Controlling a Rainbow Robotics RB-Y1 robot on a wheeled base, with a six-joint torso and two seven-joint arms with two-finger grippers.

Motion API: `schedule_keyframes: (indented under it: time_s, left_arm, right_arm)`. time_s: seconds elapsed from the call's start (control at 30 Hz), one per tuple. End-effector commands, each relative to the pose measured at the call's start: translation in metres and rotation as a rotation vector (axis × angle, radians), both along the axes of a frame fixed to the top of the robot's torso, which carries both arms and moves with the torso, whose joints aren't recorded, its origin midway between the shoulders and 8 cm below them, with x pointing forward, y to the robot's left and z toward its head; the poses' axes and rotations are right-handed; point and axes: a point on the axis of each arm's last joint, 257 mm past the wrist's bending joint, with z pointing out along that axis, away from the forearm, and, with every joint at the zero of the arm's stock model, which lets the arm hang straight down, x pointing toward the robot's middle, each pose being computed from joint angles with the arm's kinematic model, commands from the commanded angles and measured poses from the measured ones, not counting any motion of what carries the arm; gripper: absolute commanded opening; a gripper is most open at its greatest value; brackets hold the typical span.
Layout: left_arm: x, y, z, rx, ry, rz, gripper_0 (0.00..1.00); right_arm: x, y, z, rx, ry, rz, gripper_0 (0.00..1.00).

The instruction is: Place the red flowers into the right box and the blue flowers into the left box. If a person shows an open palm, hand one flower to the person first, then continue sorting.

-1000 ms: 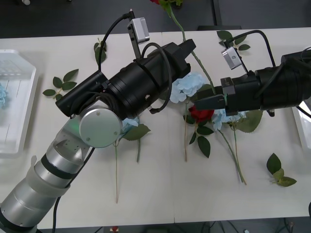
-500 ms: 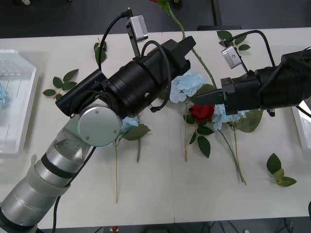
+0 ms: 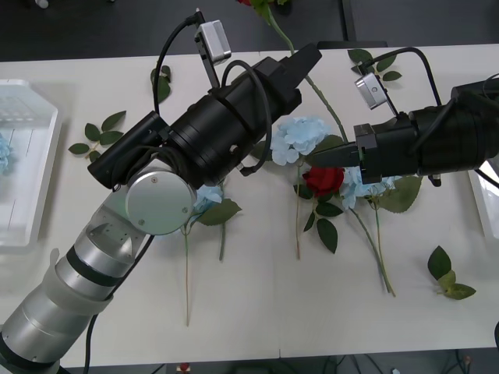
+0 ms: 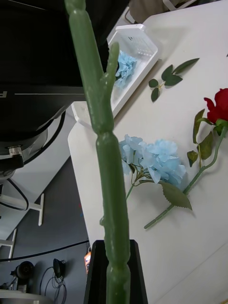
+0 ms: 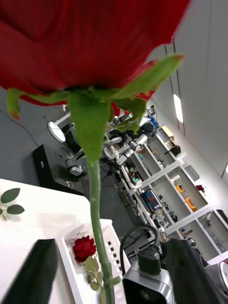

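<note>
Rose cropped, right tool apparently gripping stem

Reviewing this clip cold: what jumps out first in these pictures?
The bulky left arm crossing the table's middle, its left gripper open around the stem of a long-stemmed red rose that looms in the left wrist view. From the right, the right gripper grips the same green stem lower down, above loose blue flowers and another red rose on the table.
</note>
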Motion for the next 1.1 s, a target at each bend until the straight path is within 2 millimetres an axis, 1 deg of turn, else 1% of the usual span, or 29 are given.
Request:
schedule_keyframes:
  time_s: [0.03,0.07,0.13,0.27,0.33,0.37,0.43,0.47,0.5,0.53,0.57,0.6,0.63,0.67,0.7,0.73,0.8,0.83,0.9,0.93,1.0,1.03,1.07,1.1]
  left_arm:
    - [-0.006,-0.007,0.030,-0.039,-0.044,-0.023,1.00]
    - [-0.005,-0.006,0.030,-0.044,-0.041,-0.022,1.00]
    - [-0.004,-0.002,0.032,-0.054,-0.042,-0.016,1.00]
    - [0.001,0.007,0.030,-0.045,-0.041,-0.005,1.00]
    - [0.007,0.018,0.029,-0.045,-0.029,0.003,1.00]
    - [0.007,0.021,0.029,-0.042,-0.024,-0.001,1.00]
    - [0.010,0.039,0.026,0.002,0.013,-0.029,1.00]
    - [0.009,0.049,0.023,0.041,0.036,-0.052,1.00]
    - [0.008,0.055,0.022,0.061,0.047,-0.064,1.00]
    - [0.005,0.067,0.015,0.114,0.076,-0.092,1.00]
    - [0.002,0.076,0.011,0.150,0.094,-0.110,1.00]
    - [-0.002,0.088,0.005,0.195,0.116,-0.125,1.00]
    - [-0.008,0.096,-0.002,0.237,0.136,-0.144,1.00]
    - [-0.017,0.107,-0.010,0.289,0.159,-0.164,1.00]
    - [-0.025,0.114,-0.018,0.327,0.179,-0.184,1.00]
    - [-0.030,0.118,-0.023,0.349,0.190,-0.194,1.00]
    - [-0.050,0.137,-0.044,0.425,0.243,-0.218,1.00]
    - [-0.055,0.142,-0.051,0.445,0.258,-0.224,1.00]
    - [-0.080,0.161,-0.072,0.515,0.306,-0.242,1.00]
    - [-0.087,0.164,-0.077,0.532,0.318,-0.250,1.00]
    - [-0.116,0.174,-0.100,0.607,0.370,-0.280,1.00]
    - [-0.129,0.181,-0.115,0.641,0.409,-0.286,1.00]
    - [-0.135,0.184,-0.122,0.656,0.427,-0.288,1.00]
    - [-0.148,0.189,-0.138,0.672,0.489,-0.293,1.00]
  right_arm:
    - [-0.001,0.015,0.021,0.012,-0.028,0.023,0.00]
    - [-0.001,0.014,0.020,0.009,-0.026,0.022,0.00]
    - [0.003,0.005,0.016,-0.018,-0.023,0.003,0.00]
    - [0.017,-0.019,0.006,-0.072,-0.004,-0.055,0.00]
    - [0.028,-0.042,0.000,-0.102,0.021,-0.106,0.00]
    - [0.030,-0.048,-0.002,-0.110,0.026,-0.118,0.00]
    - [0.040,-0.076,-0.010,-0.146,0.055,-0.171,0.00]
    - [0.047,-0.093,-0.012,-0.156,0.072,-0.212,0.00]
    - [0.052,-0.104,-0.012,-0.163,0.079,-0.236,0.00]
    - [0.060,-0.126,-0.013,-0.177,0.091,-0.286,0.00]
    - [0.065,-0.141,-0.012,-0.183,0.101,-0.319,0.00]
    - [0.070,-0.163,-0.012,-0.198,0.114,-0.362,0.00]
    - [0.073,-0.183,-0.011,-0.216,0.128,-0.400,0.00]
    - [0.075,-0.217,-0.015,-0.254,0.152,-0.458,0.00]
    - [0.076,-0.244,-0.014,-0.283,0.166,-0.505,0.00]
    - [0.074,-0.260,-0.014,-0.301,0.177,-0.529,0.00]
    - [0.068,-0.320,-0.017,-0.371,0.225,-0.632,0.00]
    - [0.066,-0.334,-0.016,-0.387,0.230,-0.660,0.00]
    - [0.060,-0.382,-0.016,-0.409,0.271,-0.763,0.00]
    - [0.059,-0.391,-0.016,-0.406,0.282,-0.785,0.00]
    - [0.054,-0.438,-0.023,-0.422,0.305,-0.905,0.00]
    - [0.052,-0.457,-0.026,-0.443,0.307,-0.949,0.00]
    - [0.051,-0.464,-0.029,-0.453,0.308,-0.967,0.00]
    - [0.050,-0.475,-0.035,-0.466,0.313,-0.997,0.00]
